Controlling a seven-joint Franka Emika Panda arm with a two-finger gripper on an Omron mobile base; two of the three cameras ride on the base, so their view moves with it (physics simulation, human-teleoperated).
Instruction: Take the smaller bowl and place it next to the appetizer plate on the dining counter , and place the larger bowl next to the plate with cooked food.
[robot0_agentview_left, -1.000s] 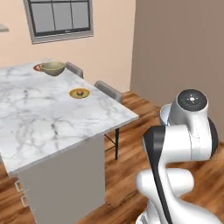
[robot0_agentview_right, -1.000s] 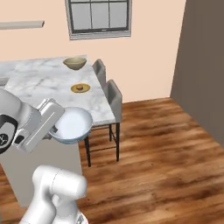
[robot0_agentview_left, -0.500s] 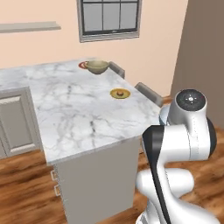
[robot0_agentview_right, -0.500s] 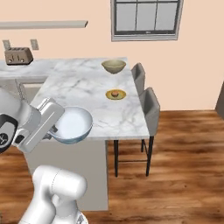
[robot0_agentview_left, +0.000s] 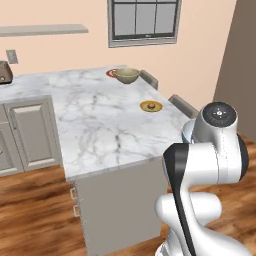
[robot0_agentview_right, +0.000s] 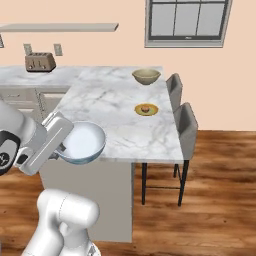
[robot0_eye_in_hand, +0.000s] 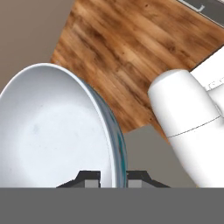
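My gripper (robot0_agentview_right: 64, 148) is shut on the rim of the smaller bowl (robot0_agentview_right: 83, 142), pale blue outside and white inside, held in the air in front of the dining counter's (robot0_agentview_right: 110, 107) near edge. In the hand view the smaller bowl (robot0_eye_in_hand: 52, 131) stands edge-on, with its rim pinched at my gripper (robot0_eye_in_hand: 113, 177). The yellow-orange appetizer plate (robot0_agentview_right: 146, 109) (robot0_agentview_left: 151, 106) lies near the counter's right edge. Farther back sits the larger olive-tan bowl (robot0_agentview_right: 146, 76) (robot0_agentview_left: 127, 75). The red rim of the plate with cooked food (robot0_agentview_left: 110, 73) peeks out beside it.
Two grey chairs (robot0_agentview_right: 184, 122) stand along the counter's right side. A toaster (robot0_agentview_right: 40, 62) sits on the back counter under a wall shelf (robot0_agentview_right: 60, 27). Grey cabinets (robot0_agentview_left: 30, 132) run along the left. Wood floor (robot0_agentview_right: 215, 190) spreads to the right.
The base has driven and turned, so the whole scene has shifted: the counter now lies straight ahead and closer. The smaller bowl stays in my shut gripper.
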